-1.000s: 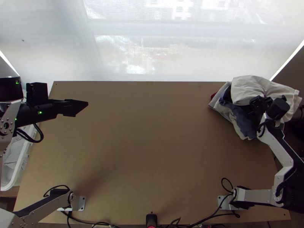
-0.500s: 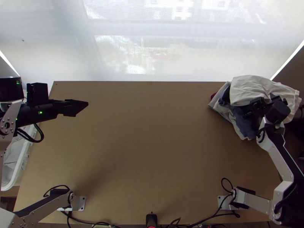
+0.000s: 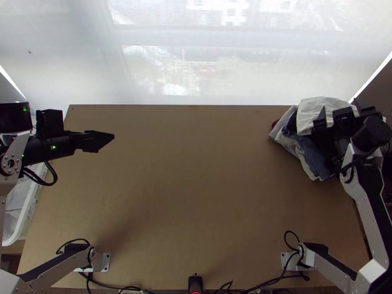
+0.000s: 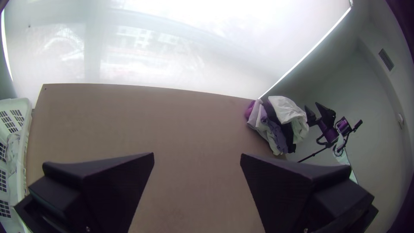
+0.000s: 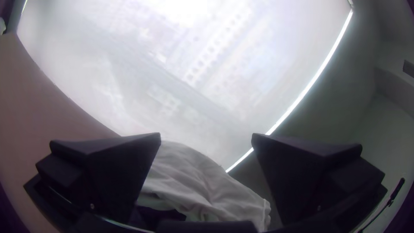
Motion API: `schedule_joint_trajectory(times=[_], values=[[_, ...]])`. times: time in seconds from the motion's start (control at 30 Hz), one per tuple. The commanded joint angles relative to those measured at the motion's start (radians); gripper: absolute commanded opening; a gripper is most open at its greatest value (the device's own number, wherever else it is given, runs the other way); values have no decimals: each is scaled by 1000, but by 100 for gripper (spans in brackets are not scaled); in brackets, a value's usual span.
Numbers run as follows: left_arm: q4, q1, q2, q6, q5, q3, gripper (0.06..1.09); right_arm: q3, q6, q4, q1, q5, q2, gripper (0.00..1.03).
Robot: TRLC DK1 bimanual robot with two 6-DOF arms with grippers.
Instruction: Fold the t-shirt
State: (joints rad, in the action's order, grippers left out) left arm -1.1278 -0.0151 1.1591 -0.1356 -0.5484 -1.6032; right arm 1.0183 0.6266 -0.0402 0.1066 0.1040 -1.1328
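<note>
Since the earlier top frames, the right end effector (image 3: 339, 111) has swung away from its base toward the desk's far right corner, and that arm's elbow has spread outward. We see the left end effector (image 3: 109, 137) almost where it was, over the left side of the desk (image 3: 196, 171).

In the top view we find the pile of garments (image 3: 295, 143) at the far right corner, bunched. Its near left border slants from upper left to lower right. The white garment (image 3: 309, 116) lies on top, its long axis running mostly sideways; blue cloth (image 3: 313, 156) pokes out beneath. Much of the white garment is hidden under the right end effector, and we cannot single out a t-shirt or tell which way its collar points. A laundry basket (image 3: 29, 208) sits beside the left edge, cut off by the frame and partly covered by the arm.

In the left wrist view, we see the left end effector spread wide, with nothing between its fingers, and the pile well apart from it.

In the right wrist view, we see the right end effector also wide open, gripping nothing. Pale, wrinkled fabric of the white garment shows between its fingers, partly blocked by them; whether they touch it, we cannot tell.
</note>
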Motion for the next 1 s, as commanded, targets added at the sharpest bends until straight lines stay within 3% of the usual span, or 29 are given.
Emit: schedule_joint_trajectory(times=[0.0,0.23,0.47,0.97], values=[[2,1,-6,-2,-1,20,103,217,-180,59,48,-17,-249,98],[0,-3,-62,-2,1,95,103,304,-260,23,116,-17,-530,98],[-1,-11,-65,-2,1,108,103,98,-275,-89,125,-21,-571,98],[-17,-9,-72,-2,2,120,103,-21,-298,-201,173,-58,-610,98]])
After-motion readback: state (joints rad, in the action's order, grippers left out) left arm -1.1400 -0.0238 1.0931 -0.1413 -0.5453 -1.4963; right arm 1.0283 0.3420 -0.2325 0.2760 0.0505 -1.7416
